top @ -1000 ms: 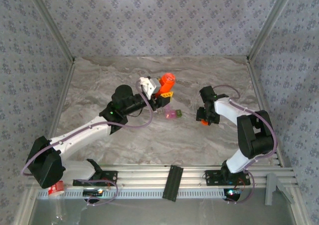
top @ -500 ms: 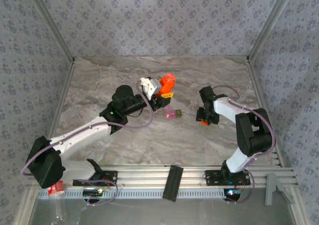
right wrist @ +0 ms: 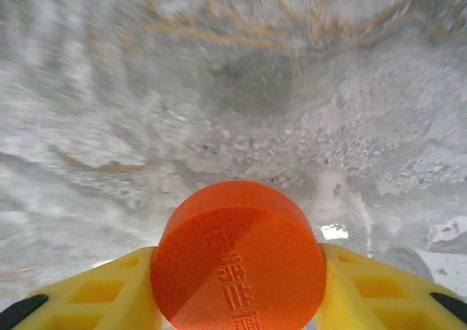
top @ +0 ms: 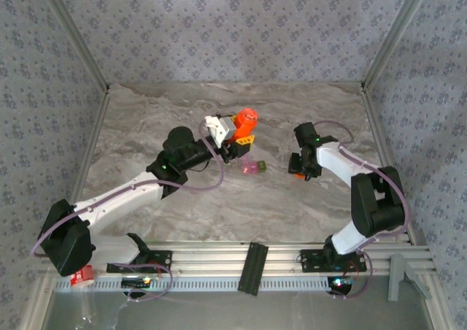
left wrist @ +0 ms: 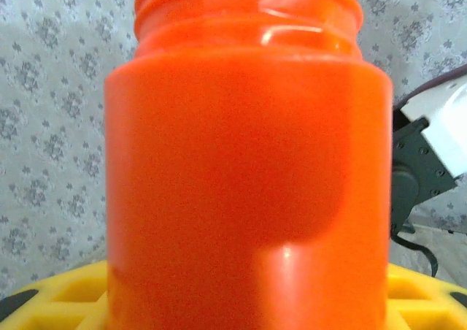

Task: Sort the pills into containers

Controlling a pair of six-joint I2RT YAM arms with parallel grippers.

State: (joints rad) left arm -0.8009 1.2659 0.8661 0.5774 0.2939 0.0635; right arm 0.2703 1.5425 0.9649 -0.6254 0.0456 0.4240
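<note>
Patterned grey wallpaper closes in three sides of a marble-look desk [top: 146, 118], with an aluminium rail [top: 219, 261] along the near edge where both arms are bolted.

The left arm [top: 124, 195] is the longest thing on the desk, reaching from the near left corner up to the middle. The right arm [top: 365, 198] rises from the near right and bends back toward the centre.

The left fingers [left wrist: 62, 293], yellow, are clenched on an orange pill bottle [top: 246, 117] held clear of the desk just beyond its middle, on the far side. From the left wrist the orange pill bottle [left wrist: 244, 177] stands upright between them, its threaded neck bare of any cap.

The containers [top: 253, 168], a joined pink and olive-green pair, lie on the desk about at its centre, just to the near side of the raised bottle and between the two arms' ends. Whether any pills lie in them is too small to tell.

The right fingers [right wrist: 109, 290], also yellow, are grasping an orange cap [right wrist: 237, 261] by its sides, raised lettering on its face, right of the containers and apart from them. From above, the orange cap [top: 298, 174] shows as a small spot under the wrist.
</note>
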